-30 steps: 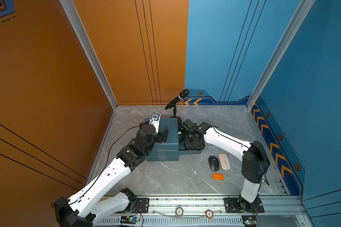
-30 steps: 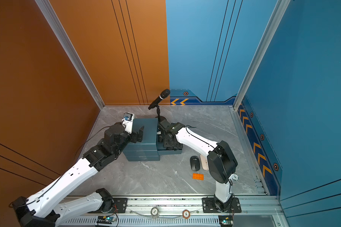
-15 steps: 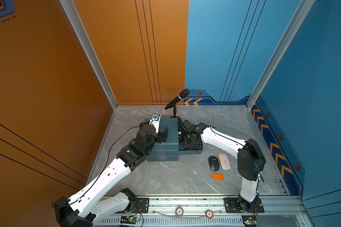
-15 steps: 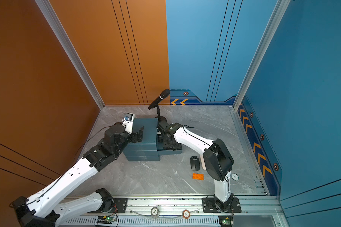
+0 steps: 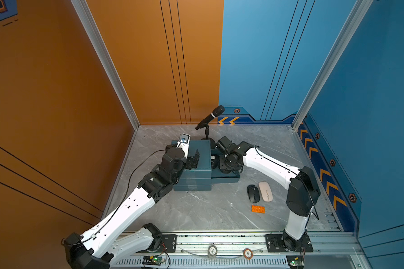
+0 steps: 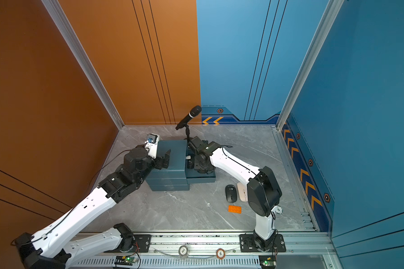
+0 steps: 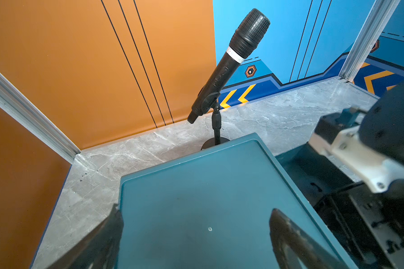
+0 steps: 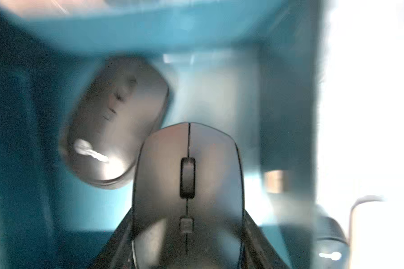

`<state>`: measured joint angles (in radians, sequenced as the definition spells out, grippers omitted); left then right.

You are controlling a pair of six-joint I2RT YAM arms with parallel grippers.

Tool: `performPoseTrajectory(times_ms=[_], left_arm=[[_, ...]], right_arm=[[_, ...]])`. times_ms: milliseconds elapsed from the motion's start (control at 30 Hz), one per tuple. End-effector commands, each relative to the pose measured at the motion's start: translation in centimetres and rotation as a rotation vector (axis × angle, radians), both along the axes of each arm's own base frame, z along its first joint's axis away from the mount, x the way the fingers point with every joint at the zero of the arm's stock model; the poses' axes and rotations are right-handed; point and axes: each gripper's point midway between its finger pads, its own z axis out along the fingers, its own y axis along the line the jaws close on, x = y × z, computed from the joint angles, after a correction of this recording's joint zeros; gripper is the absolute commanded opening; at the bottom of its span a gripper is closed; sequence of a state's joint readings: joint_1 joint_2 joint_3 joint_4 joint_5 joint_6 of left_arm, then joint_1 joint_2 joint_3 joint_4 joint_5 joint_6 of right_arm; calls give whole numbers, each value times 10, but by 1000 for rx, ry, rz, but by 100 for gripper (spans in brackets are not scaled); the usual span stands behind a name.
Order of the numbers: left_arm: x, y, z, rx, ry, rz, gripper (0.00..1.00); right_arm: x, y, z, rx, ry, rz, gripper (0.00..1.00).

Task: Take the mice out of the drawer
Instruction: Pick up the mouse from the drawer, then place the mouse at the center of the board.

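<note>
I had the right gripper [image 8: 188, 210] down in the drawer [image 5: 226, 179], just right of centre in both top views. Its fingers [image 8: 117, 240] pinched a mouse [image 8: 187, 167] by its two long sides, wheel facing the wrist camera. A second mouse [image 8: 117, 121] lay askew just beside its nose (touching or only near, the blur would not let me say).

The left gripper [image 7: 196, 210] hung over the cabinet [image 5: 196, 179] at centre frame, fingers spread and holding nothing. I could not tell whether they touched the lid, and I judged it was there to steady the cabinet.

Two mice were already out on the table [image 5: 196, 209], at lower right in both top views. They were a black mouse [image 5: 253, 193] and a cream mouse [image 5: 265, 191], side by side and above the orange plate [image 5: 258, 209].

So I read the step as the grasp made and the lift just begun. The next move called for a further straight rise until the mouse cleared the drawer wall. That meant a firm pinch on the smooth shell and no nudge to the second mouse. Then would come a swing toward the lower right, to set it down near the pair without bumping them
</note>
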<state>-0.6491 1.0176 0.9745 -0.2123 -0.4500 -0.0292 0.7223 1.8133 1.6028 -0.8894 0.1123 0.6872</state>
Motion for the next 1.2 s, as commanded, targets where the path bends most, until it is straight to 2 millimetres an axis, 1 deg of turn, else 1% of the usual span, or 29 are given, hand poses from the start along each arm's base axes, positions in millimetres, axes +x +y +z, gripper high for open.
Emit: performPoseTrajectory(times_ms=[0,133,233,367,467,567,633,700,800,933,1000,1067,1167], left_arm=[[0,0,-2,16,-8,5,98],[1,1,-3,21,-6,7,98],[0,-1,-2,18,-5,-1,98],[-1,-5,0,7,-7,-26,98],[-4,-14,-3,-1,5,-82,98],[-11,-33,-7,-21,29,-190,98],[-20,-49,-10,-31,43,-277,98],[-29,-63,-13,-33,55,-364,98],[-45,-85,-12,-43,66,-501,98],[-70,-113,-14,-57,89,-686,98],[-83,-123,-19,-60,102,-755,98],[-93,-134,-12,-74,70,-811,98],[-104,-142,-15,-59,70,-850,98]], right_arm=[[14,-26,50,11,-117,-18,42],[14,-58,69,-16,-151,-39,42],[13,-88,74,-41,-149,-60,42],[6,-131,69,-66,-123,-106,42],[-3,-162,64,-126,-125,-118,43],[-16,-188,54,-178,-117,-131,43],[-24,-201,42,-193,-95,-136,43],[-30,-208,29,-192,-74,-136,44],[-37,-209,9,-186,-40,-101,43],[-42,-209,-10,-189,2,-77,43],[-44,-208,-19,-194,18,-66,44],[-45,-208,-27,-197,35,-52,44],[-47,-208,-39,-207,64,-37,44]])
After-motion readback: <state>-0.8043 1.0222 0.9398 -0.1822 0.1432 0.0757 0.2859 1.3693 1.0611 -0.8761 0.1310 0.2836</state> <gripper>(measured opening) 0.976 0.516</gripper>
